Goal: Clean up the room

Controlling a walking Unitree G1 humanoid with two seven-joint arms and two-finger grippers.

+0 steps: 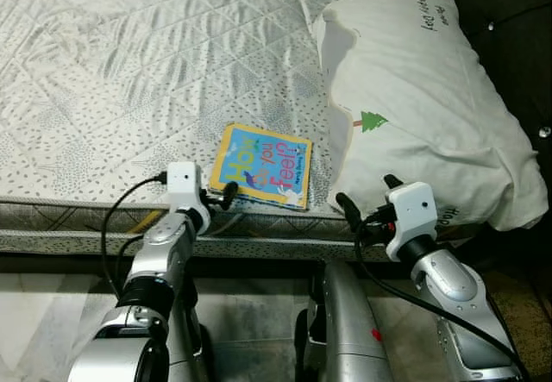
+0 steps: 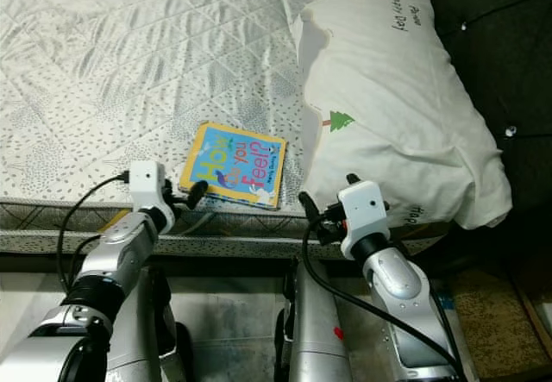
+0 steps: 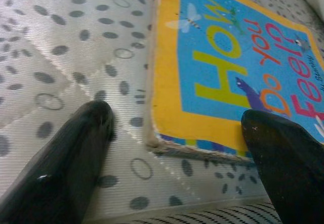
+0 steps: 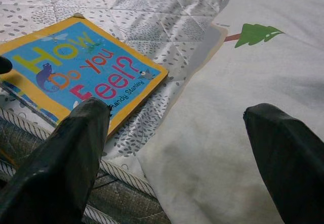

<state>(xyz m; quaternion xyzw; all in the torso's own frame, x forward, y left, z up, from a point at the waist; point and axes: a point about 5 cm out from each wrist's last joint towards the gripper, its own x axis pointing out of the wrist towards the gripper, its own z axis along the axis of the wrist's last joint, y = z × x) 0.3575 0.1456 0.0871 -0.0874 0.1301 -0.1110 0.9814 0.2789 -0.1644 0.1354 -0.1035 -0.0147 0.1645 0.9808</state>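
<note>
A flat, square board book with a yellow border and a blue cover lettered "How Do You Feel?" lies face up on the bed, close to the mattress's near edge and just beside a pillow. Its corners look worn and its thick card pages show along the edge. The bed's cover is pale quilted fabric, stitched in diamonds and printed with small grey dots and rings; a striped band of piping runs along the mattress edge. The pillow is plump and soft, in a creased off-white case with a small green tree printed on it and some script near its far end.

The left tool sits at the near edge of the book, its two glossy black fingers spread wide with the book's corner between them, holding nothing. The right tool hovers at the pillow's near corner, fingers likewise wide apart and empty.
</note>
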